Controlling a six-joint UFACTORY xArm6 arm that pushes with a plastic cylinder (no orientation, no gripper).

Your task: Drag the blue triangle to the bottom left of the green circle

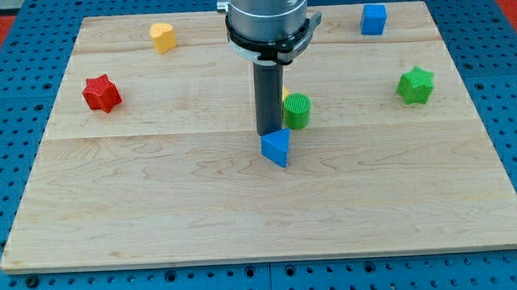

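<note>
The blue triangle [276,148] lies near the middle of the wooden board [156,211]. The green circle [297,111] stands just above and to the right of it, a small gap apart. My tip [268,132] rests right at the blue triangle's top edge, to the left of the green circle. A small yellow block [284,93] is mostly hidden behind the rod, just above the green circle.
A red star [101,93] sits at the left. A yellow block [163,35] is at the top left. A blue cube [374,19] is at the top right. A green star [415,85] is at the right.
</note>
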